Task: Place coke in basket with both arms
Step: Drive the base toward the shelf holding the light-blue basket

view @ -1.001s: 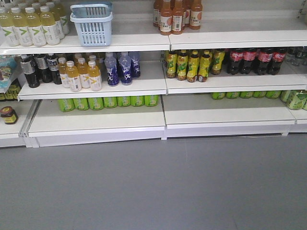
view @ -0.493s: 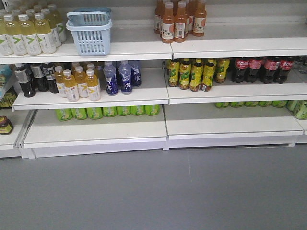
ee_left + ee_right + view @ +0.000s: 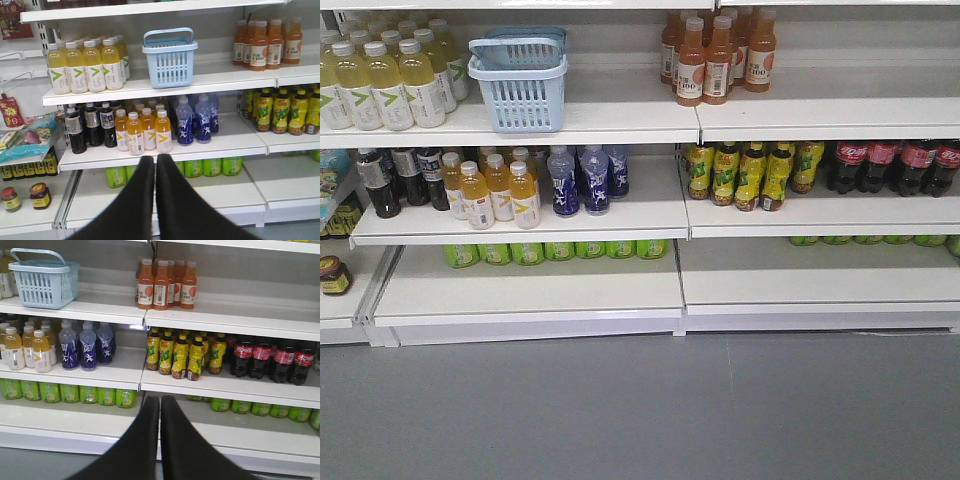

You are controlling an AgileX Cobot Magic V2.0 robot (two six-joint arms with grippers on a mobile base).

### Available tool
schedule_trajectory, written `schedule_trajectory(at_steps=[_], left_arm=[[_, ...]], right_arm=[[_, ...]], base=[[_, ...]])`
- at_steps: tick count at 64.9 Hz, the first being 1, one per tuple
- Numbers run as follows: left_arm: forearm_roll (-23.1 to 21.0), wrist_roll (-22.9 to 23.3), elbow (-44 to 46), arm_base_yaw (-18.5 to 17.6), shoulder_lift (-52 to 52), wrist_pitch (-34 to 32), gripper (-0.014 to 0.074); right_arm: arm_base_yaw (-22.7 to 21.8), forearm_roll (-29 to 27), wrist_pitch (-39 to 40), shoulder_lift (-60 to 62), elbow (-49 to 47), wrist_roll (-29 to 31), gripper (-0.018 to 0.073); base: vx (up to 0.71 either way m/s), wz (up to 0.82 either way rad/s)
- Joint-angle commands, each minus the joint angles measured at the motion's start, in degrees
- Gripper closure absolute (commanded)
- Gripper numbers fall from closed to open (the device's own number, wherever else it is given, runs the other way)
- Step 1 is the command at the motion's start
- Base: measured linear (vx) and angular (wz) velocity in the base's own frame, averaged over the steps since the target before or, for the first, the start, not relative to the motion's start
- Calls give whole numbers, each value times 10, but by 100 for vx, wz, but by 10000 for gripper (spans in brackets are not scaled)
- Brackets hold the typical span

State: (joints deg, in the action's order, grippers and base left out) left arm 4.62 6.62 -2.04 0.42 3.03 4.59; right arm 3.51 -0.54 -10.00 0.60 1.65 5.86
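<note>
White shelving (image 3: 590, 125) fills the front view, three tiers. The grey floor (image 3: 640, 410) in front of it is bare, so there's plenty of room to drive in.

The light blue basket (image 3: 520, 85) sits upright on the top tier near the front lip. The yellow bottles (image 3: 380, 75) are just beside it on the left, with open shelf on the right up to the orange bottles (image 3: 715, 60). The far-right middle tier has cola bottles (image 3: 895, 165), the target. The coke is in the front and right wrist views, so I can place it.

Both tools are closed with nothing held: left tool (image 3: 155, 160) and right tool (image 3: 160, 400), fingers pressed together.

My read is that this is the approach step, with no grasp begun. The next move is to drive up to the coke bottles, then the tools opened before reaching in.

Watch the shelf lips. Headroom over the middle tier looks tight, and the basket handles stand up under the tier above.
</note>
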Motion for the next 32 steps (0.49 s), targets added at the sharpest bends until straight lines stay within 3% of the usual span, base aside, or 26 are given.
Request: schedule_trajectory(at_steps=[1, 32], left_arm=[[-4, 5, 19, -2, 6, -39, 603], [-4, 5, 19, -2, 6, -39, 603]], right_arm=[[0, 0, 41, 7, 4, 2, 561], [0, 0, 43, 7, 4, 2, 561]], base=[[15, 5], [16, 5]])
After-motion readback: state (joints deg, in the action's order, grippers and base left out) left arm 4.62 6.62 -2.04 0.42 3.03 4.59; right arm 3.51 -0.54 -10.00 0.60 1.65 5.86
